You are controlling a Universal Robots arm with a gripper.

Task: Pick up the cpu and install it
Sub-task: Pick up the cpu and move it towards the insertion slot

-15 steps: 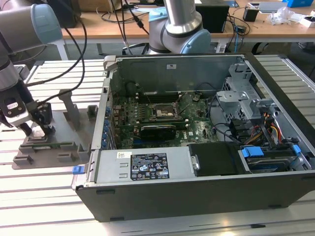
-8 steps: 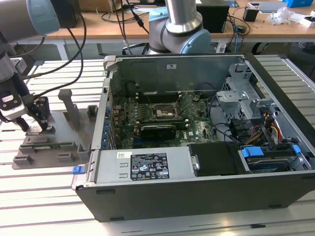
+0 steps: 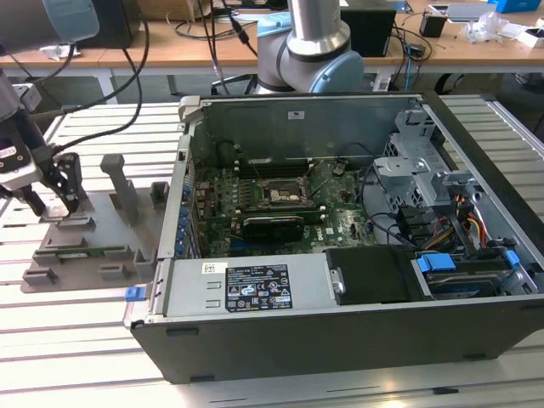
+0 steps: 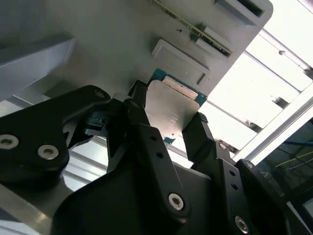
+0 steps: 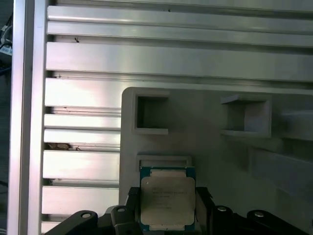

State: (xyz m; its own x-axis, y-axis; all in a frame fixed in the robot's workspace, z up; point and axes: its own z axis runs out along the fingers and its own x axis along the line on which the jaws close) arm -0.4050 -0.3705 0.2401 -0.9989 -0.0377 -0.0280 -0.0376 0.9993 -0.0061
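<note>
Two black fingers [image 4: 146,132] of the pincer [image 4: 168,117] stand one on each side of the cpu [image 4: 172,108], pressed against its opposite edges, so the pincer looks clamped on the chip. In the first wrist view the cpu [image 5: 167,199] shows its silvery top and thin blue-green rim, just beside a shallow unfilled frame in the grey holder [image 5: 210,147]. Whether the chip is lifted clear of the holder I cannot tell.

In the exterior view the pincer [image 3: 53,191] is down at the holder [image 3: 93,242], near the desk's edge at the exterior view's left and well apart from the open computer case [image 3: 340,280]. By my judgement the pick has reached the gripping stage, while carrying and fitting are not yet done. The socket [image 3: 281,194], a dark square in a metal frame, sits on the green board inside the case.

Ribbed aluminium slats make up the desk [image 3: 59,357]. The arm's base [image 3: 316,42] rises behind the case, and beyond it wooden tables [image 3: 476,47] carry cables [image 3: 204,25] and small boxes.
</note>
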